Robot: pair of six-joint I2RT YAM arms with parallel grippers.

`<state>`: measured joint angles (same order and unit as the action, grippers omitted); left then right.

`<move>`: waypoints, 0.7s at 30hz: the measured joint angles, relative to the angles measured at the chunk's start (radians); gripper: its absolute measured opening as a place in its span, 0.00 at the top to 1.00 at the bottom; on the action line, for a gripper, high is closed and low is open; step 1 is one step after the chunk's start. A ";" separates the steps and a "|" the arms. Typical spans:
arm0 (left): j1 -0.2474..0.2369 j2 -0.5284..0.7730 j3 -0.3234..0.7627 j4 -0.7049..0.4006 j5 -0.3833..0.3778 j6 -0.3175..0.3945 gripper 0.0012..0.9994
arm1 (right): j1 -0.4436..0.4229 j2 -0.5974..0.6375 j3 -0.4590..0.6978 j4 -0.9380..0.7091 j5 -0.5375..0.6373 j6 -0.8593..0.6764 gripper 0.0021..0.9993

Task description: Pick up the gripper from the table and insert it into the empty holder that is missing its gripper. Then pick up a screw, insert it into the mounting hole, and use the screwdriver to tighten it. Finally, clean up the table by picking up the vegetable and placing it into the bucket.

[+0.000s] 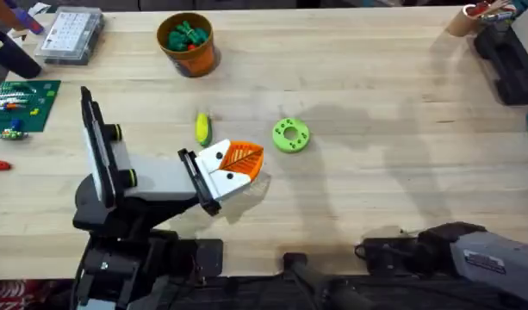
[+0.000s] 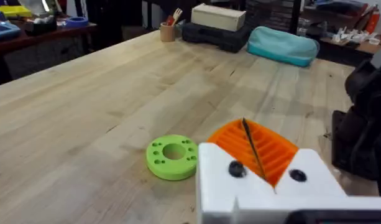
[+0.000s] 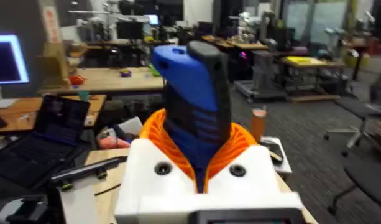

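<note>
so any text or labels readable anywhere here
None can be read.
White label on the right arm, overhead view: print too small.
Clear compartment box: markings blurred.
Green board: markings too small.
Orange sign behind, right wrist view: blurred.

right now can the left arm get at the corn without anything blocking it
Probably yes. The vegetable lies in the open on the table, just beyond the left gripper, with only the green ring off to one side.
</note>
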<state>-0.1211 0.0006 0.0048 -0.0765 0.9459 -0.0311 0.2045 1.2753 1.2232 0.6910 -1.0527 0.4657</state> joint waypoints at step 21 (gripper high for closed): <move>0.000 0.000 0.000 0.000 0.000 0.000 0.98 | 0.181 0.047 0.000 0.078 -0.041 0.151 0.96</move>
<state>-0.1211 0.0006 0.0048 -0.0765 0.9463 -0.0309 0.3854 1.3224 1.2232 0.7694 -1.0940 0.6170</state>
